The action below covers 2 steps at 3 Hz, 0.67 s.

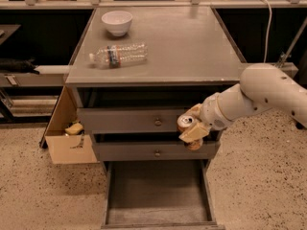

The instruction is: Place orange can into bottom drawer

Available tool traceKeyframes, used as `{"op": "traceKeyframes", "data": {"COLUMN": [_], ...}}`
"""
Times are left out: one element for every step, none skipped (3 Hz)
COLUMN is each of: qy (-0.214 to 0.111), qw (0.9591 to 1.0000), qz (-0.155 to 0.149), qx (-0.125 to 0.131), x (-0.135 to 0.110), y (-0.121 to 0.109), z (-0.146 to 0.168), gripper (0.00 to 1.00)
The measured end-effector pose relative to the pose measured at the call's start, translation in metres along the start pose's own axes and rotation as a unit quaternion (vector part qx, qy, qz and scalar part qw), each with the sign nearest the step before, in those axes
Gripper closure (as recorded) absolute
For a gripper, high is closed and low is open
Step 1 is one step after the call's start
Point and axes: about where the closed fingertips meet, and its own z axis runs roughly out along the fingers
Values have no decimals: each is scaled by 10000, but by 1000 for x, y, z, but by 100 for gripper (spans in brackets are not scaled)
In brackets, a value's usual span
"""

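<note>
Aluminium, thin-walled and light, the orange can (185, 122) would probably dent under a hard squeeze, and its smooth side could slip. A firm, moderate hold across the middle of the body seems the sound one. That is how the gripper (193, 132) has it: the tan fingers (196, 131) are clamped on the can's sides, leaving the silver top bare. The can hangs clear of the tabletop (192, 47), in front of the right end of the two upper drawers (124, 120) and above the right side of the pulled-out bottom drawer (153, 190), whose scuffed floor lies well below it. Its long axis stands near upright but tilted — top with pull tab upward and leaning left toward the camera, base down and showing below the fingers. Set down at that lean it may tip, so levelling it first looks wise. The clear water bottle (117, 55) lies on its side on the tabletop, near a white bowl (117, 22).
</note>
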Motion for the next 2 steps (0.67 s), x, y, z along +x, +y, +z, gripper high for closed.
{"op": "traceKeyframes", "data": {"qy": [24, 427], "qw": [10000, 9989], "qz": [9, 167], "qx": [-2, -30], "x": [2, 36], "y": [1, 13], "z": [2, 36], "gripper": [100, 100]}}
